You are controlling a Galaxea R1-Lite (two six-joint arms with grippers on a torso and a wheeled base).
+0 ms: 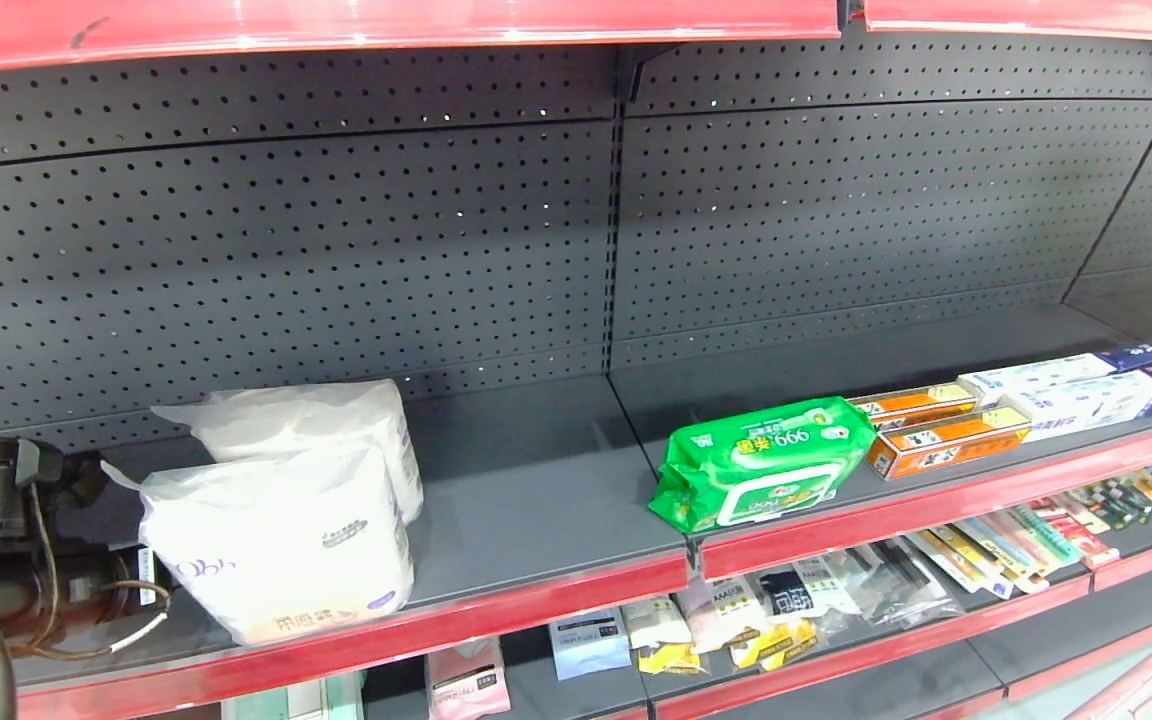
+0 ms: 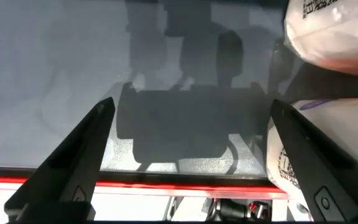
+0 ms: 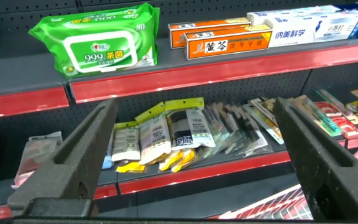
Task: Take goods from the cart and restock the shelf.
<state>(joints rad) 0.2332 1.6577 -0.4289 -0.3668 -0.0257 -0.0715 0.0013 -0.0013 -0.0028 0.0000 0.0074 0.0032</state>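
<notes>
A: Logged dark grey metal shelf [image 1: 536, 520], red front lip; grey pegboard back panel [image 1: 336, 250], dotted holes.
B: Also soft white plastic tissue packs [image 1: 276, 550], purple print, beside left jaws. Green-and-white wipes pouch [image 3: 95, 40], orange cartons [image 3: 219, 38] beyond right jaws.

The dark grey shelf [image 1: 536, 520] has a red front edge and a perforated back wall. At its left end stand two white plastic bags, the front bag [image 1: 276, 545] touching the rear bag [image 1: 316, 430]. Right of the middle seam a green wipes pack [image 1: 756, 460] stands on its long side at the front edge. Just beside it lie two orange boxes [image 1: 946, 440], side by side, then white and blue boxes [image 1: 1076, 400] further right. The lower shelf [image 1: 876, 645] carries small flat packets [image 1: 736, 610].
</notes>
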